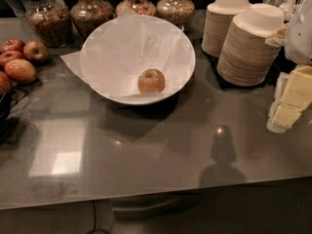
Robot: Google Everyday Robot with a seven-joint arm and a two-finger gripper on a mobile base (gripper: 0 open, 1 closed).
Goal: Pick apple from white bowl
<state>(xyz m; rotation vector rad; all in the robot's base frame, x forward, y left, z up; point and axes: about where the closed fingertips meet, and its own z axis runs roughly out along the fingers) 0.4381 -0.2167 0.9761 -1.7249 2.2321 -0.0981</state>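
The apple (151, 81) is yellowish-green with a red-orange blush. It lies alone at the front of the white bowl (105, 43), on the crinkled white paper lining. The bowl stands at the back middle of the grey counter. My gripper (288, 105) comes in from the right edge as a white body with pale yellow ends. It hangs over the counter's right side, well right of the bowl and apart from the apple. It holds nothing that I can see.
Several darker red apples (20, 62) lie grouped at the left edge. Glass jars of cereal (92, 13) line the back. Two stacks of small disposable bowls (248, 45) stand at the back right, close to my gripper. The counter's front edge (146, 195) runs across the bottom.
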